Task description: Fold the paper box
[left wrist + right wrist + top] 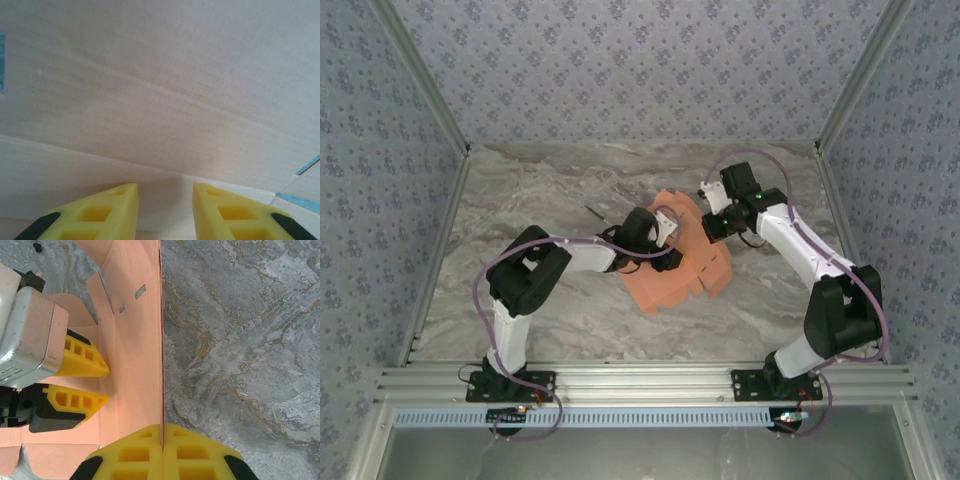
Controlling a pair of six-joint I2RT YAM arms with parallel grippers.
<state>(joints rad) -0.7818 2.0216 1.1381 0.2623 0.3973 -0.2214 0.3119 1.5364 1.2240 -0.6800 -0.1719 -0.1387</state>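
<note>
One paper box (670, 275) on marble table (550, 190); right gripper (162, 432) pinches its flap, left gripper (165, 192) parted.

Two robot arms in matching livery: the left arm (505, 330) and the right arm (802, 248) pair smooth white link shells with bulky black joint housings, and each stands on a black base plate (510, 385). A pale lilac cable (752, 153) loops loosely along each arm. Behind the jaws of the left gripper (107, 386) sits a rounded silver-grey block (27, 335) over a black mount. Its fingers (112, 210) are bright yellow wedges moulded with square hollows, with black patches on the outer flanks well back from the tips. The right gripper (162, 432) has the same yellow, pocketed fingers.
</note>
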